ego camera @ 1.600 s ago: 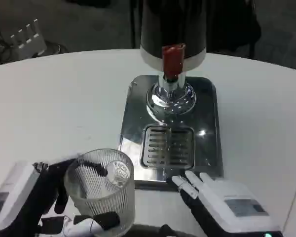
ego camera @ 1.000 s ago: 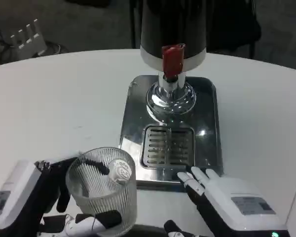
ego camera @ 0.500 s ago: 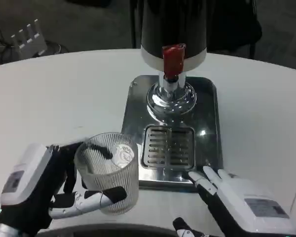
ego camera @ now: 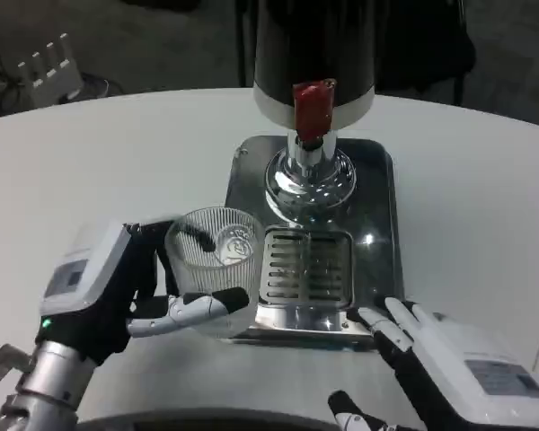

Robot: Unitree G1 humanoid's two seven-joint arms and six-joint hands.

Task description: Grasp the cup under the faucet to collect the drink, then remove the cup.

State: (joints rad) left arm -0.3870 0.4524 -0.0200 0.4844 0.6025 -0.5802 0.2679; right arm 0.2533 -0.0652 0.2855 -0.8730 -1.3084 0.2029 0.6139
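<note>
Spreading across the whole view, the white bench carried the drink dispenser: a dark body at the far edge, a red tap handle on its front, a chrome faucet beneath that, and a steel base plate with a slotted drip grate set into it. By my reading the step in hand was the carry to the faucet, with no drink collected, since the cup looked empty.

At the near left of the bench, the left hand held the ribbed clear cup, its thumb across the near wall and its dark fingers around the far side. The cup was upright at the left edge of the base plate, just beside the drip grate and short of the faucet; its foot hung well clear of the bench.

The next move called for shifting the cup right and away onto the grate, under the spout, keeping it level and carrying it over the plate's raised left rim, which lay in its path.

The right hand waited low at the near right, fingers spread and holding nothing, just short of the plate's near edge.

A small white object lay on the floor beyond the bench.
</note>
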